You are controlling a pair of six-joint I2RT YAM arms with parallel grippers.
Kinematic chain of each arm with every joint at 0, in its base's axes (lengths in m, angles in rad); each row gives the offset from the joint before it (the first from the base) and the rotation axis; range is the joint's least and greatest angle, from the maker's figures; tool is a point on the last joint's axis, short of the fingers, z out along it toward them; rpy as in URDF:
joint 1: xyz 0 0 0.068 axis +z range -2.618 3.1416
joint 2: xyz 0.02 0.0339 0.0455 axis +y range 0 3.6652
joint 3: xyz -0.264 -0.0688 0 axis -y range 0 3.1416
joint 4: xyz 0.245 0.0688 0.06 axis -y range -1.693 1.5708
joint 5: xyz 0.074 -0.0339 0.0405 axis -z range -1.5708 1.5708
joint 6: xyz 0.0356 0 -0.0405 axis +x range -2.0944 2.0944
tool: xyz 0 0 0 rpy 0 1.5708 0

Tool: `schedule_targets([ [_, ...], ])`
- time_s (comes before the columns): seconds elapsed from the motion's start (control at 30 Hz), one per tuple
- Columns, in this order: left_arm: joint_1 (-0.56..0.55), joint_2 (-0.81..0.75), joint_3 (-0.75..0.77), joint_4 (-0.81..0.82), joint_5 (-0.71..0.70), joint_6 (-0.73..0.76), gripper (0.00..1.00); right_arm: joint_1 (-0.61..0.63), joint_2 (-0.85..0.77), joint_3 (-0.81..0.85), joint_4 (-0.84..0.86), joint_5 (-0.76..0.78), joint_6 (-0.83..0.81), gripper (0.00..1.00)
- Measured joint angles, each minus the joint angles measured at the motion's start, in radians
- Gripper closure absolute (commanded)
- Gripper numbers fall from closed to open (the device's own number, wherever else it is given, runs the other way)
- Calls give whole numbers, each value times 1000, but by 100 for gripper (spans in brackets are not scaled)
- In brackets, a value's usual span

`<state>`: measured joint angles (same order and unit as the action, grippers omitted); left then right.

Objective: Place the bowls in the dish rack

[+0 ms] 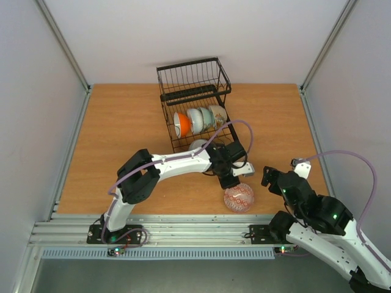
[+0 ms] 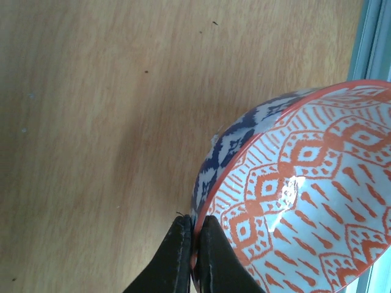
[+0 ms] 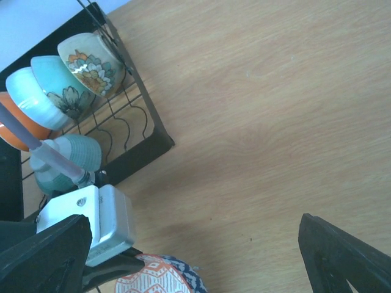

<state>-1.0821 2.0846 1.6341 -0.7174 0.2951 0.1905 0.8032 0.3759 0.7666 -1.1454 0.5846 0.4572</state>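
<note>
- My wooden table (image 1: 122, 128) is bare orange-brown grain, bordered by metal rails, with pale walls on three sides.
- Near the front edge, my left gripper (image 2: 192, 256) is clenched on the rim of the patterned bowl (image 1: 238, 198); my left wrist view shows the fingers (image 2: 174, 262) pinching it, orange pattern inside, blue outside.
- My right gripper (image 1: 282, 174) hangs spread wide, holding nothing, just right of that bowl.
- Farther back, the black dish rack (image 1: 195, 104) holds an orange bowl (image 1: 181, 124) and pale ones; only my right wrist view shows their flower prints (image 3: 91, 61).
</note>
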Motion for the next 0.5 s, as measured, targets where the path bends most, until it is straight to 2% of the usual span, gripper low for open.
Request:
schedule_targets([
  [0.1,24,-19,-7,-6,11,1,99,0,0,16,2,-9,-18,6],
  [0.27,139,-84,-16,-11,68,0,99,0,9,27,42,-71,-61,6],
  [0.5,308,-251,-63,-3,241,0,100,0,124,7,208,-238,-131,4],
])
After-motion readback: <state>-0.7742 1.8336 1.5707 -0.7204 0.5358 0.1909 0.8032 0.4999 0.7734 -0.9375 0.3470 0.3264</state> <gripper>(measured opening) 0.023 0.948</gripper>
